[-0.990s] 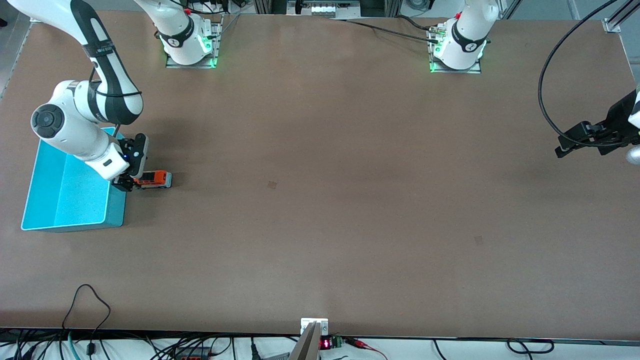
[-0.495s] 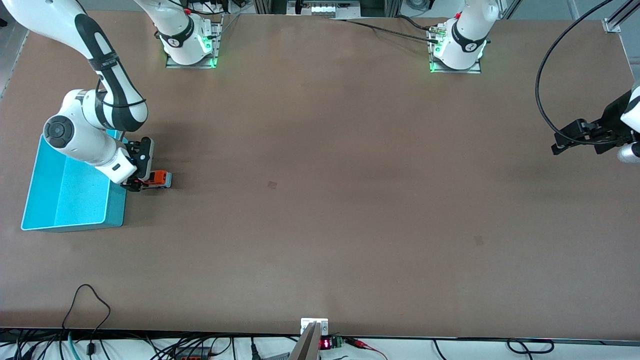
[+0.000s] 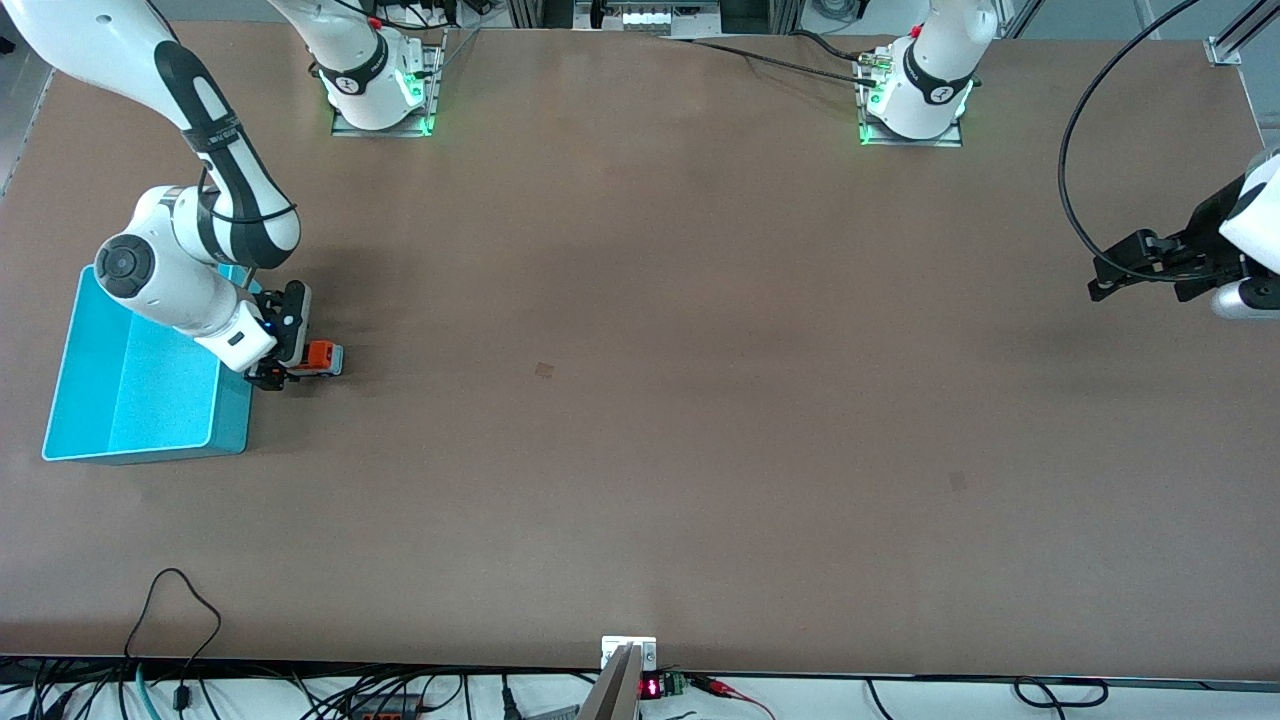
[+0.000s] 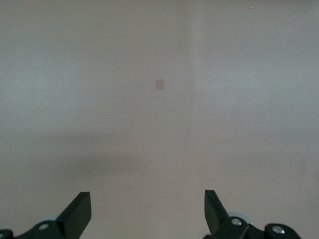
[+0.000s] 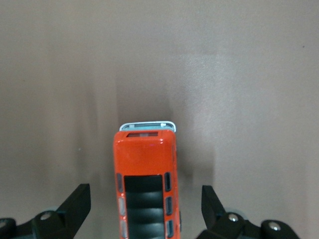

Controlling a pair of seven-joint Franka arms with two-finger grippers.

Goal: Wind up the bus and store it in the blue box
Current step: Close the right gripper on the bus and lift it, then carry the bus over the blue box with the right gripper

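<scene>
**Bus on the bench, not yet boxed**

The bus (image 3: 318, 358) sits on the bench (image 3: 640, 400) just beside the blue box (image 3: 135, 375), which looks empty; winding probably is not done, and storing remains. The right gripper (image 5: 144, 211) is low over the bus, jaws spread either side, not pinching. The left gripper (image 4: 147, 211) waits over the left arm's end, jaws spread, holding nothing.

My arms: glossy white rounded shells, black joint bands, grey disc cap on right elbow. Bases on metal plates, green lights glowing. Right end effector (image 3: 283, 372): black fingers, blue light on white wrist block. Left end effector (image 3: 1110, 283): black, wedge fingertips, silver screws; black cable looping above.
</scene>
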